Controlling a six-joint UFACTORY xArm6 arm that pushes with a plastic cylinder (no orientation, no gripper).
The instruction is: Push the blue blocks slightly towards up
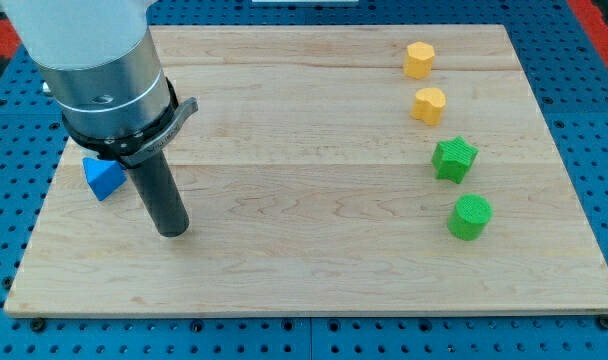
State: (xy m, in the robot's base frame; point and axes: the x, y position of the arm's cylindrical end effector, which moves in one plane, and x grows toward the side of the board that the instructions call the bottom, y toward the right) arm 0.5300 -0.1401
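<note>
A blue triangular block [103,178] lies near the left edge of the wooden board [304,270], partly hidden behind my arm. My tip [172,230] rests on the board to the right of the blue block and a little lower in the view, a short gap apart from it. Only one blue block shows; the arm's big grey body [99,70] covers the board's upper left corner and may hide more.
At the view's right stand two yellow blocks [419,59] [429,104] one below the other, then a green star-shaped block [454,159] and a green round block [470,217]. A blue pegboard [594,150] surrounds the board.
</note>
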